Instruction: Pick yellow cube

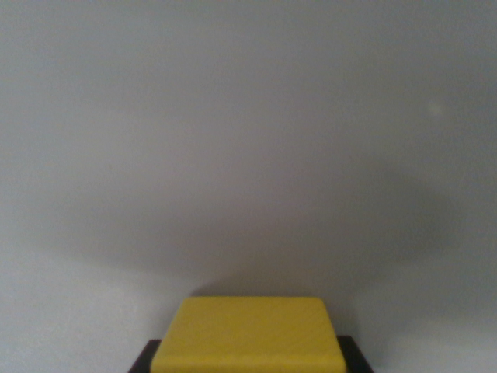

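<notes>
Wrist view only. Yellow cube (247,334) sits at the bottom centre of the frame, cut off by the lower edge. Top face is visible, rounded corners, faint wood grain. Image is soft, so there's no fine detail.

Dark gripper parts (145,359) show as black slivers touching the cube's lower left and lower right corners, one on each side. The cube is between them. The pincer is clamped on the cube, though the fingertips are mostly out of frame and the contact faces are hidden.

Surroundings: plain pale grey surface (248,140) fills everything else. A broad soft shadow spreads across the middle of the view, above and around the cube, darkest right behind its far edge. One small pale speck (436,109) at upper right, well apart from the cube; too blurred to identify.

Nothing else lies near the cube, and nothing stands between it and the dark parts on either side.
</notes>
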